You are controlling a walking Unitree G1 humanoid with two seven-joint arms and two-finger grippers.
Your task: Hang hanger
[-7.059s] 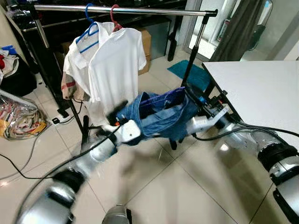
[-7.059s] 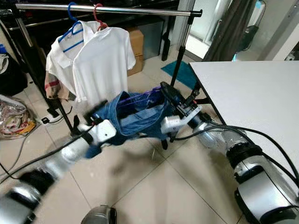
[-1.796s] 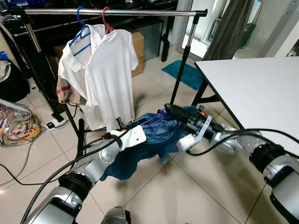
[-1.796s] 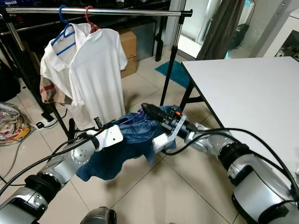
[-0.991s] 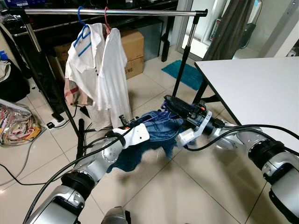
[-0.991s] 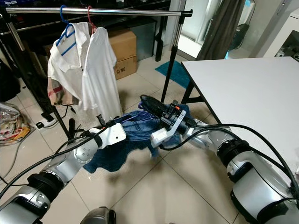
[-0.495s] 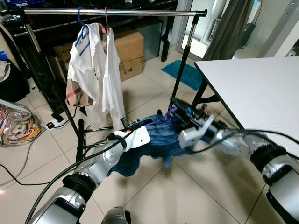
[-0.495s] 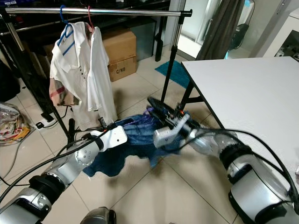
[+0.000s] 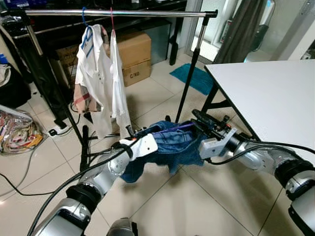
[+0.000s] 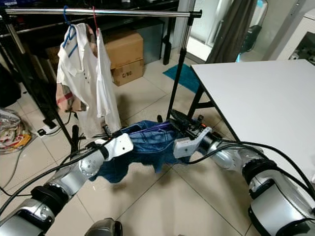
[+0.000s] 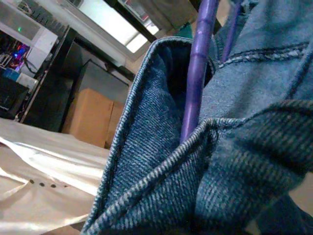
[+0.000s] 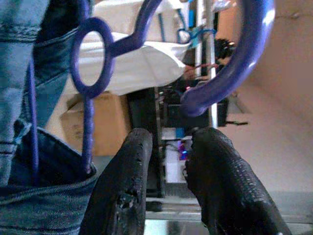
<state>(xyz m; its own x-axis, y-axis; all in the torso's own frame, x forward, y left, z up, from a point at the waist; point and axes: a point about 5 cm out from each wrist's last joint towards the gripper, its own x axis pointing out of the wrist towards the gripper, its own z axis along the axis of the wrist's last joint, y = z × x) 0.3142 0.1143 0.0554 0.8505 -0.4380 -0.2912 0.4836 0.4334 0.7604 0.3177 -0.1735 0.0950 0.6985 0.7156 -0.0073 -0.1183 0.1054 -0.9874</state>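
A purple hanger (image 9: 170,129) carrying blue jeans (image 9: 170,145) hangs low above the tiled floor between my two arms. My right gripper (image 9: 199,118) meets the hanger's right end. In the right wrist view its fingers (image 12: 122,196) stand apart and the purple hook (image 12: 234,63) arches just past their tips; denim hides the grip point. My left gripper (image 9: 131,132) is at the jeans' left side, where the hanger bar (image 11: 195,88) runs through folded denim (image 11: 244,161). The silver clothes rail (image 9: 118,12) is high above and further away.
Two white shirts (image 9: 101,73) hang on a blue and a red hanger at the rail's left part. The rail's right post (image 9: 192,64) stands just behind the jeans. A white table (image 9: 266,93) is on the right, with a cardboard box (image 9: 135,54) behind the rail and plastic bags (image 9: 17,130) at the far left.
The hanger with the jeans has moved lower and now lies more level between my grippers. The white shirts on the rail have swung round and hang edge-on.
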